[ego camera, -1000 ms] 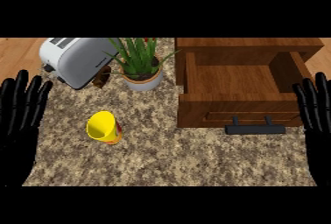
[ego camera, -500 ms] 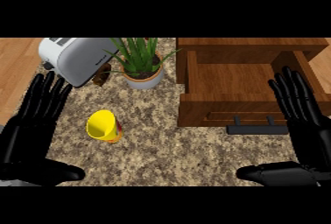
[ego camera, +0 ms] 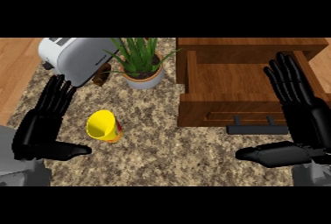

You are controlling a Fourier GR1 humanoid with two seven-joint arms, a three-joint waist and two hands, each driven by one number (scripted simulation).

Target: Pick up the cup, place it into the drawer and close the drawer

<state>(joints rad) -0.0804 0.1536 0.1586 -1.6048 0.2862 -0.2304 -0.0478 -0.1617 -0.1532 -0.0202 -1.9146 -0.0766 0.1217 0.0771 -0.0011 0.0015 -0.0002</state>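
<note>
A yellow cup [ego camera: 103,126] stands upright on the speckled counter [ego camera: 168,153], its mouth facing the camera. My left hand [ego camera: 43,127] is open just left of it, fingers straight and thumb stretched toward the cup, not touching. The wooden drawer [ego camera: 242,89] stands pulled open at the right, with a black handle [ego camera: 257,129] on its front. My right hand [ego camera: 301,118] is open over the drawer's right side, thumb pointing left below the handle.
A silver toaster [ego camera: 76,59] sits at the back left. A potted green plant [ego camera: 142,70] in a white pot stands between toaster and drawer. A small brown object [ego camera: 101,77] lies by the toaster. Wooden floor shows at the far left.
Both hands have moved inward from the view's edges and now show more of their palms and thumbs. The cup and drawer have stayed in place.
</note>
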